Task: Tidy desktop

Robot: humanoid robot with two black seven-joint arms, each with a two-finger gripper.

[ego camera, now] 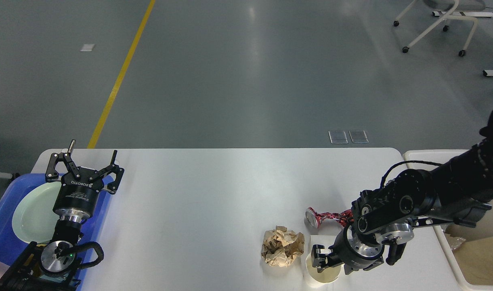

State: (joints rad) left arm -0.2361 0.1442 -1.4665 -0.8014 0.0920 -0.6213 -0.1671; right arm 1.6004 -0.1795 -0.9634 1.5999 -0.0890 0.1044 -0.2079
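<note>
Desktop (214, 190): white top fills the lower half of the frame; its middle is bare and the litter sits lower right.
Paper cup (322, 271): upright at the bottom edge, right of centre, mouth open upward.
Right gripper (325, 262): low at the cup, one finger over the far rim. The wrist hides the other finger, so I cannot tell whether it is clenched or released. Judgement: it is placed to pinch the cup wall.
Crumpled brown paper (282, 246): just left of the cup, resting on the top.
Crushed red can (326, 217): lies on its side above the cup, partly behind the right arm.
Cream bin (440, 155): off the right edge of the desktop; probably where the rubbish is meant to go, hence the right arm working this side.
Left gripper (91, 159): lower left, fingers spread wide, holding nothing, above the blue tray (0, 238).
Pale green plate (34, 214): lies in the tray.
Progress: four litter items not yet cleared, counting the white one behind the upright cup.
</note>
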